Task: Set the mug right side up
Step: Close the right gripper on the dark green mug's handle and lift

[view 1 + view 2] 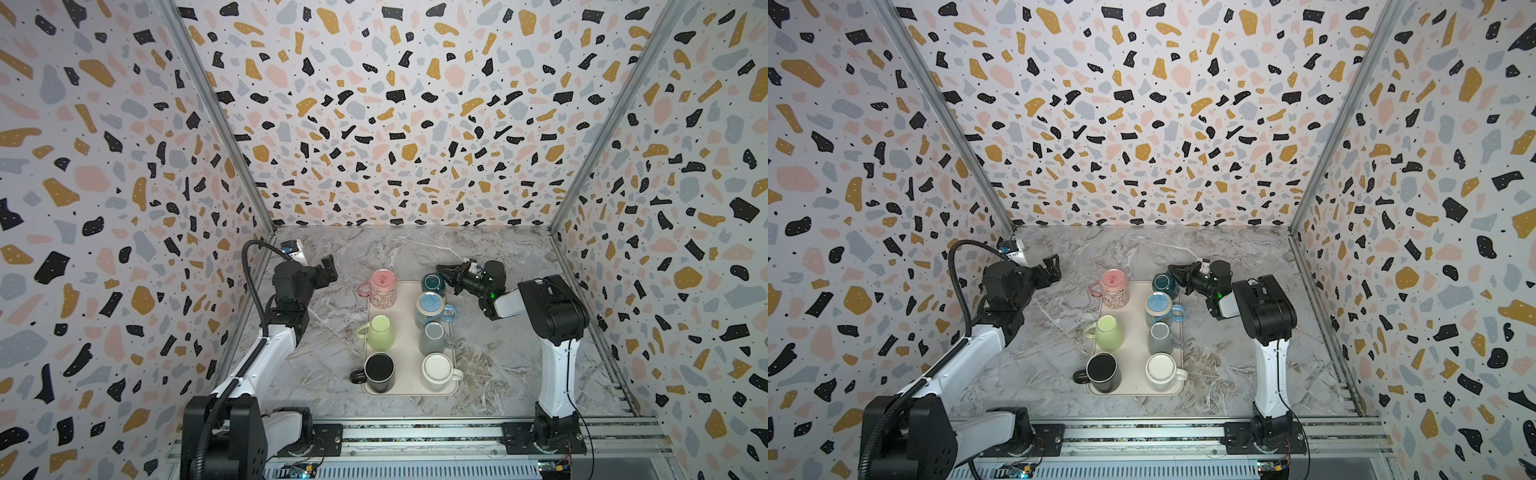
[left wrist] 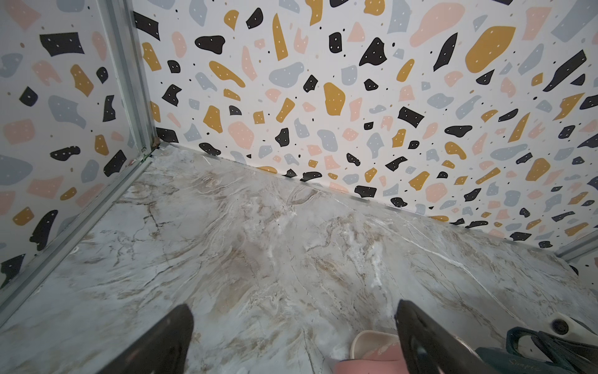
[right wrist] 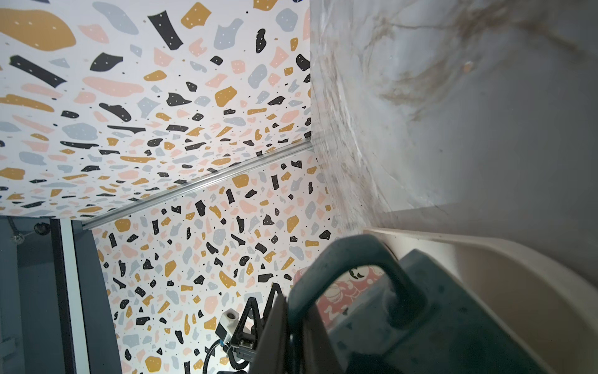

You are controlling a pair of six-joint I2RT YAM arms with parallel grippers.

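Right wrist view: right gripper point(image 3: 291, 327) clamped on the handle point(image 3: 349, 249) of the teal mug point(image 3: 453, 323), tray's point(image 3: 504, 255) one o'clock corner; left gripper point(image 2: 293, 306) gapes wide.

A lab test cell — terrazzo-print walls point(image 1: 374, 124), aluminium frame, marble-look tabletop point(image 1: 498, 332).

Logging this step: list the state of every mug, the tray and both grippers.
dark teal mug, tilted, held by its handle
right gripper, shut on that handle
left gripper, open, empty
pink mug, standing on end
blue mug, standing on end
green mug, standing on end
grey mug, standing on end
black mug, standing on end
white mug, standing on end
tray, flat, carrying the mugs
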